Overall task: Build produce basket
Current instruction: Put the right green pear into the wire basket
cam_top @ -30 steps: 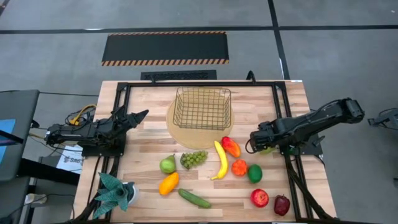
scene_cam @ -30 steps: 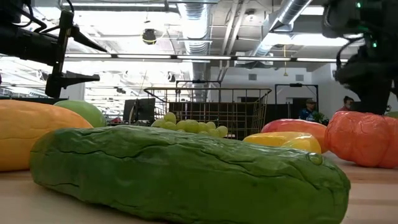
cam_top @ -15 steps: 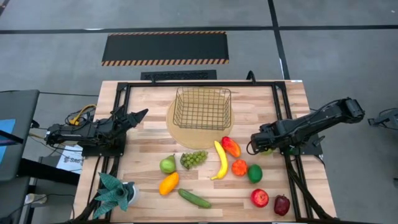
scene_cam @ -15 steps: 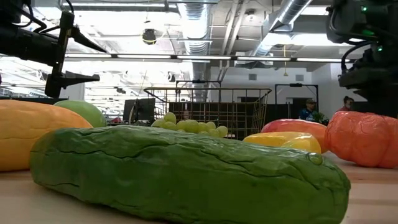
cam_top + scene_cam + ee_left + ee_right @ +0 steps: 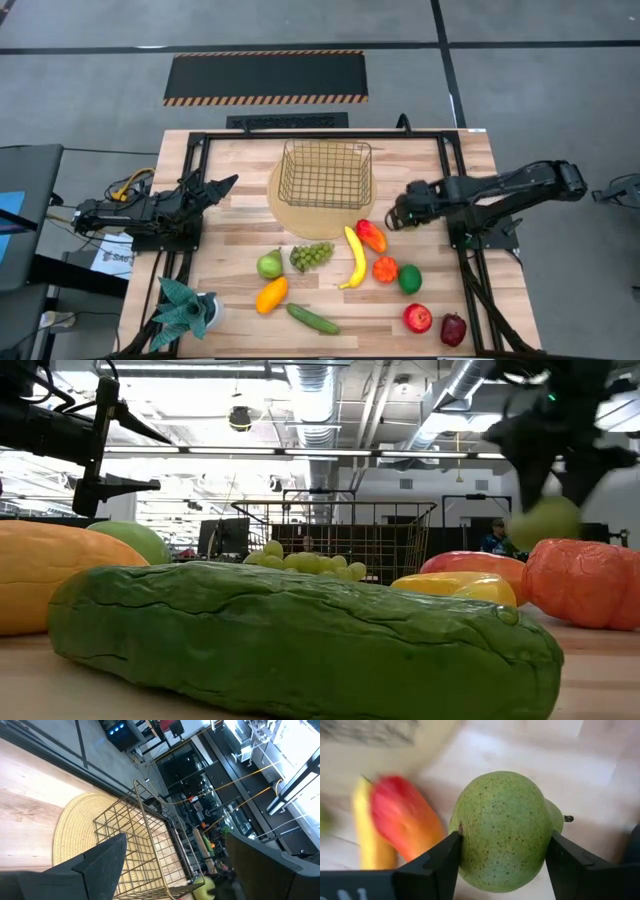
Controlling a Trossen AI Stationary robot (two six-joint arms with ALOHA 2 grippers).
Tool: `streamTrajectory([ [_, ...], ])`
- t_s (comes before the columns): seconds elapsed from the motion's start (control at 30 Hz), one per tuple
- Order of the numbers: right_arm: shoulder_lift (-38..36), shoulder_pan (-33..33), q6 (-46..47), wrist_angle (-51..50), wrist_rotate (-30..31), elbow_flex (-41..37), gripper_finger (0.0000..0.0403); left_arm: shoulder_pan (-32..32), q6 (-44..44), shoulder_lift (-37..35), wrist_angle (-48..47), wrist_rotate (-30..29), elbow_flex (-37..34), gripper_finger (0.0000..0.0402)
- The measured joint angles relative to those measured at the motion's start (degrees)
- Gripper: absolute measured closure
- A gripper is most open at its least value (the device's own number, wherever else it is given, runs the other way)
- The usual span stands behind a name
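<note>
My right gripper is shut on a speckled green pear, held above the table to the right of the red-orange mango. The dark wire basket stands on a round tan mat at the far middle. Lying on the table nearer are the banana, grapes, a green fruit, a yellow-orange fruit, the cucumber, an orange fruit, a green round fruit and two red apples. My left gripper waits open at the table's left. My right gripper pinches the pear's wide body between its two fingers, one on each side. In the low view the fingers come from above, pointing down. The pear hangs below them, clear of the table.
A teal spiky potted plant stands at the near left corner. Black frame rails run along the table's left, right and far sides. Bare wood lies between the basket and my right gripper.
My right gripper has shut on the pear, lifted it clear of the table and carried it toward the left and far edges, closer to the basket. The other produce and the basket have stayed in place.
</note>
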Motion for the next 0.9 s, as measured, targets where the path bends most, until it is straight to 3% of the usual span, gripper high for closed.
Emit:
streamTrajectory([
  [0.2, 0.0, -9.9, -17.3, 2.5, 5.1, 12.5, 0.0161, 0.0, 0.0, 0.0, 0.1, 0.0, 0.0, 0.0074],
  [0.43, 4.8, -19.5, -36.0, 16.6, 1.5, 24.2, 0.0161, 0.0, 0.0, 0.0, 0.1, 0.0, 0.0, 0.0074],
  [0.7, 21.7, -20.8, -52.4, 17.3, -6.6, 34.5, 0.0153, 0.0, 0.3, 0.0, 0.1, 0.0, 0.0, 0.0074],
  [0.9, 31.2, -20.7, -61.3, 15.2, -12.3, 38.0, 0.0152, 0.0, 0.6, 0.0, 0.1, 0.1, 0.0, 0.0074],
])
